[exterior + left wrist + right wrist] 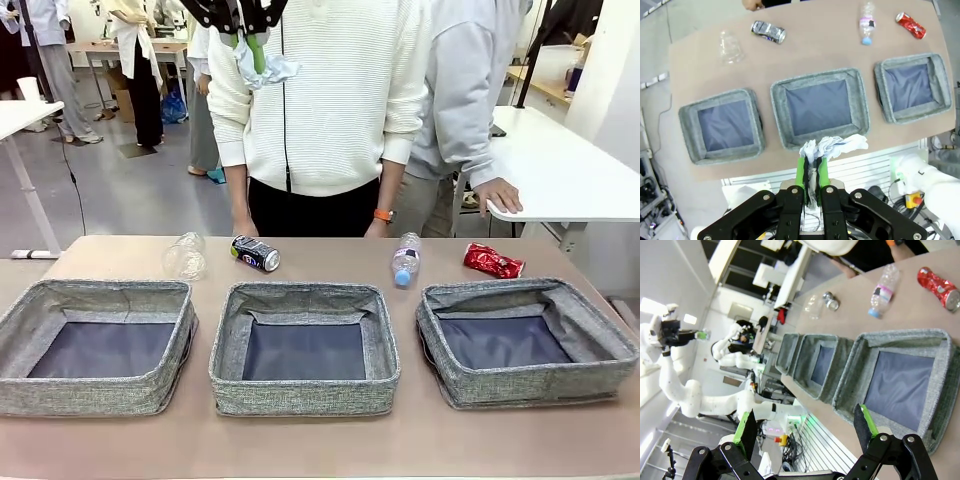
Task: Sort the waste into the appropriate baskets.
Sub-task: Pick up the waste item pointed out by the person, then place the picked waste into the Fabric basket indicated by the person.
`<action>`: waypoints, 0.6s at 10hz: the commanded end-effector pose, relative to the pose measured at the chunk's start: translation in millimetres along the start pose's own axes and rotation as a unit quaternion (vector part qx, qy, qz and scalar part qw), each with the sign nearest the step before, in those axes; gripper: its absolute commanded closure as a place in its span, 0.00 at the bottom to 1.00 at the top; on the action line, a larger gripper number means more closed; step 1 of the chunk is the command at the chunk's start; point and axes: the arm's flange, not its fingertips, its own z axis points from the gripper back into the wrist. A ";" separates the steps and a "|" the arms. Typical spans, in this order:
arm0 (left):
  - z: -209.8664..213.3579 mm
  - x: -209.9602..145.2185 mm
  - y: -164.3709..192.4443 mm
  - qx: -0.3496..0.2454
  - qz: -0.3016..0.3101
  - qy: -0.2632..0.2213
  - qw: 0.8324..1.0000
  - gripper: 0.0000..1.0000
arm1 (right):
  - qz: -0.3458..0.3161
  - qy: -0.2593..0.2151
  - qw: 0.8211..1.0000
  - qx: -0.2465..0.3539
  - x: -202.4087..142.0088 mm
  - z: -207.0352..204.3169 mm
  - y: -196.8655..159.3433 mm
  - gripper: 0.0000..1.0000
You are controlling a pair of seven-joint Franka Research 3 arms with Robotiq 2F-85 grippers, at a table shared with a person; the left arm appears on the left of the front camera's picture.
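Three low grey woven-fabric baskets (pixel 300 395) sit in a row nearest me on the worktop (pixel 320 450). High at 12 o'clock, my left end effector (pixel 252 55) is clamped on the crumpled white tissue (pixel 268 70). My right end effector (pixel 805 420) stands wide open, empty. Past the baskets: crushed clear bottle (pixel 186 257) at 11 o'clock, dark blue can (pixel 256 253) at 12, crushed red can (pixel 492 262) at 1.

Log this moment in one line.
left gripper: shut on tissue, held high | right gripper: open, empty | baskets: all empty
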 end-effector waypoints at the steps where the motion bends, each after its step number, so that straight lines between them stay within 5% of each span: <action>1: -0.2 -4.9 5.7 0.006 -0.002 -0.002 1.000 0.90 | 0.013 -0.008 1.000 0.009 2.5 -1.0 0.8 0.00; 6: -0.2 -4.9 5.7 0.006 -0.002 -0.002 1.000 0.90 | 0.013 -0.008 1.000 0.009 2.5 -1.0 0.8 0.00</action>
